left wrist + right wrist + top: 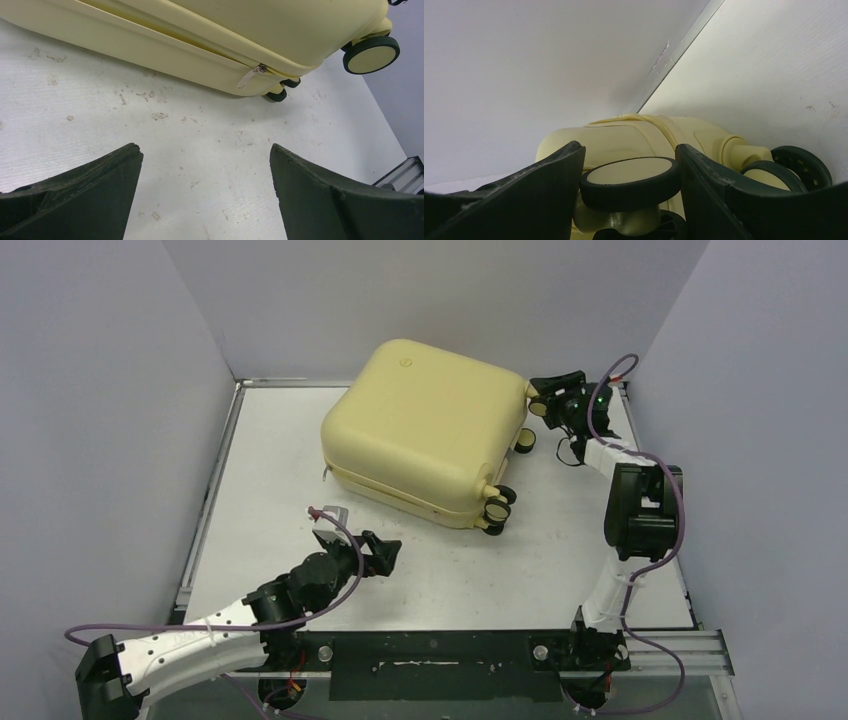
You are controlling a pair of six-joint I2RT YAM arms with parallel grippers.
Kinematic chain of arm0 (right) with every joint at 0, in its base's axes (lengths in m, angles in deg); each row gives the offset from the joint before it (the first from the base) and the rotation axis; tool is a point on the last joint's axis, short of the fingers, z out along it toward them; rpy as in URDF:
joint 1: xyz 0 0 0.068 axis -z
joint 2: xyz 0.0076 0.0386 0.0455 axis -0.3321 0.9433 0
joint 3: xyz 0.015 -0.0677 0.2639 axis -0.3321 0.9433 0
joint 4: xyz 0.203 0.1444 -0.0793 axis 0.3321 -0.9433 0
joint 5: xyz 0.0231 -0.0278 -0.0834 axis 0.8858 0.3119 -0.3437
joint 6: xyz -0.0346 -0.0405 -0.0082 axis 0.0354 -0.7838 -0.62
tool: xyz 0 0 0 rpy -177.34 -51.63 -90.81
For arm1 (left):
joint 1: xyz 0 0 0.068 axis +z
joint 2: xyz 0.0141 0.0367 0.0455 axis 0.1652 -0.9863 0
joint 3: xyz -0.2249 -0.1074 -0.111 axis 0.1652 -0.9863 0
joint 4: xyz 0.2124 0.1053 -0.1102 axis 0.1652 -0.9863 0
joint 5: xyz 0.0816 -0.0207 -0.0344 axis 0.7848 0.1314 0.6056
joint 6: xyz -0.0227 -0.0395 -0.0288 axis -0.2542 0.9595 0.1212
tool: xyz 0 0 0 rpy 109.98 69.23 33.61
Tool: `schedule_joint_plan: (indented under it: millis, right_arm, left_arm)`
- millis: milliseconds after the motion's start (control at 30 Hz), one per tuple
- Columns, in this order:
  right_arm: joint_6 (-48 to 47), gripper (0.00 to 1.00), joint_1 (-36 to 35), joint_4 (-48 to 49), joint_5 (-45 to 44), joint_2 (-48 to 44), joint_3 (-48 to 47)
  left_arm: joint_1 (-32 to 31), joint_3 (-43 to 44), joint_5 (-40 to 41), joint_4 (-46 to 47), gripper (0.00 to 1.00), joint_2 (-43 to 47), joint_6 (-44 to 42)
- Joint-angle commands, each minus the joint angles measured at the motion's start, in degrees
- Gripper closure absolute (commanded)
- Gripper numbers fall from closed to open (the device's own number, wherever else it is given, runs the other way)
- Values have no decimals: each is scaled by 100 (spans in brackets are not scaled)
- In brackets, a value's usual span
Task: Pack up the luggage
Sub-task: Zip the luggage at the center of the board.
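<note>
Two tools work here, and I start with the near one. The left tool point(205, 150) hangs well above the desk point(450, 570), on the near side of the luggage point(420, 425). Its jaws stand wide apart and it holds nothing. Just past it, low on the near side of the luggage, a little silver zip tab point(248, 78) hangs from the seam. The luggage lies flat and shut on the desk, between the two tools. Three small wheels point(497, 508) stick out at the near right corner of the luggage. At the far right corner of the luggage is the right tool point(630, 146). Its jaws are partly closed, one on each side of a black-and-cream wheel point(629, 180), and both fingers point(549, 190) look to touch the rim. So it has hold of that wheel, though I cannot tell how hard.

I think the step now is to get a good hold of the luggage so it can be opened. To do it well, the right tool should squeeze the wheel deep in its jaws, because a round wheel can roll or slip out. It should pull slowly and keep the luggage flat. The left tool should line up with the zip tab, which is thin and needs a low, careful pinch.
</note>
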Motion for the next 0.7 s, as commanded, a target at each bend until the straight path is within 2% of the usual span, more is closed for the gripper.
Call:
schedule_joint_plan:
  millis: [0,133,333,567,667]
  right_arm:
    - [-385,100,-390,660,449,-744,-105]
    - [-622,100,-434,613,470,-935,-409]
    - [-933,100,-419,453,470,-816,-930]
    - [-1317,100,-338,486,773,-98,-1436]
    - [-1152,100,-335,749,834,-2,-1068]
  left_arm:
    - [33,-33,162,171,3,161,-125]
    - [32,-134,176,811,3,82,-608]
    - [28,-95,153,1818,3,-484,-1173]
    - [32,-42,39,2051,3,-656,-1270]
    - [33,-88,39,1944,3,-524,-1192]
